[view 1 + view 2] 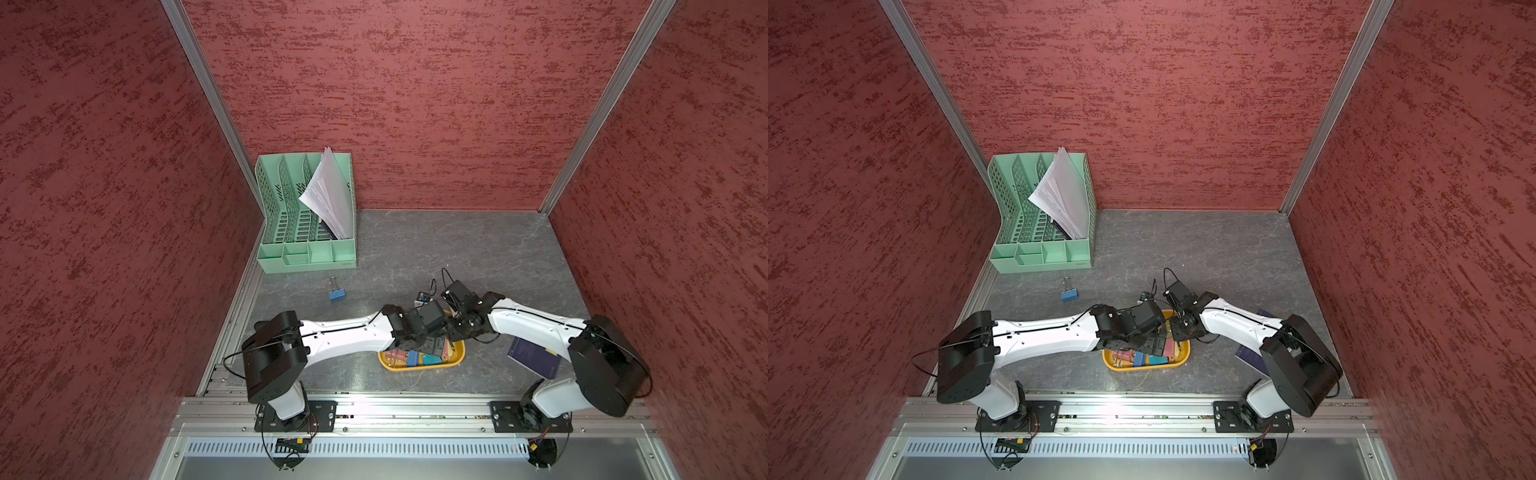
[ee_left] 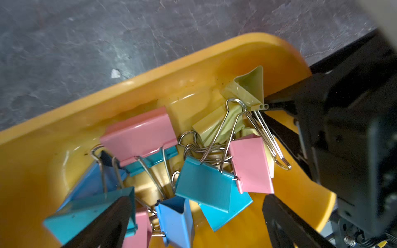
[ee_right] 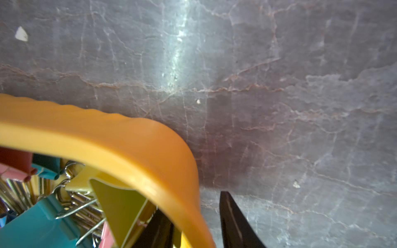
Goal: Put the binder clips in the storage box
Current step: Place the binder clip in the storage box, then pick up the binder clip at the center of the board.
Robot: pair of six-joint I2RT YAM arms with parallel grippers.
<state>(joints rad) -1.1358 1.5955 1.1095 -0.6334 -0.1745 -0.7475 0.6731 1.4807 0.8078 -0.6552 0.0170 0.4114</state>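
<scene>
In both top views one blue binder clip (image 1: pixel 337 294) lies alone on the table (image 1: pixel 457 249), well apart from the storage box (image 1: pixel 419 368), over which both arms bend inward and meet. The left wrist view shows the other binder clips (image 2: pixel 204 184) heaped in the box beneath the left end effector (image 2: pixel 196 198), its fingers wide apart. The right wrist view shows the right end effector (image 3: pixel 191 204) narrowly parted, astride the box's rim.

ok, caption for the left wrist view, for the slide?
Left tool open above a shallow yellow-orange plastic tray piled with pink, blue, teal and pale-yellow binder clips.
</scene>
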